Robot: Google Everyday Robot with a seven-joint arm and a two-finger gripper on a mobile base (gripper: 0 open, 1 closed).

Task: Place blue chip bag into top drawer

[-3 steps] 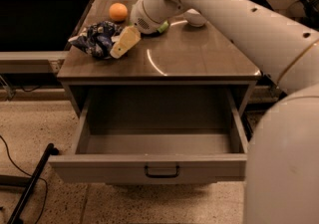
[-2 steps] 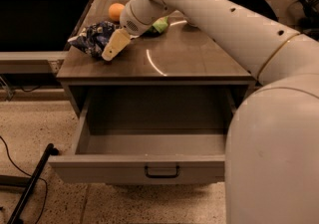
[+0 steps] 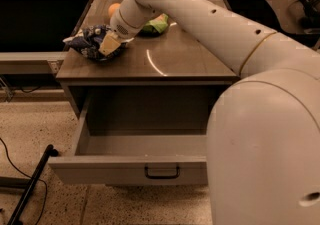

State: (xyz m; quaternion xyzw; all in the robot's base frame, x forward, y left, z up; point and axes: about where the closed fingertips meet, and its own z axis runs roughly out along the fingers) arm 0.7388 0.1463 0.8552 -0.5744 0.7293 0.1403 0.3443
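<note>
The blue chip bag (image 3: 86, 43) lies crumpled at the left front of the cabinet top (image 3: 170, 59). My gripper (image 3: 108, 45) is down on the bag's right side and touches it, with the arm reaching in from the right. The top drawer (image 3: 100, 171) is pulled wide open below, its grey inside bare, and its dark bar handle (image 3: 162, 172) is at the centre of the front.
An orange (image 3: 113, 9) and a green chip bag (image 3: 158, 25) sit at the back of the cabinet top, partly behind my arm. A black pole (image 3: 30, 185) and a cable lie on the floor at the lower left. My arm's body fills the right side.
My gripper has moved left and down onto the blue chip bag. The arm now covers more of the right side. The bag has shifted slightly left and the drawer has not moved.
</note>
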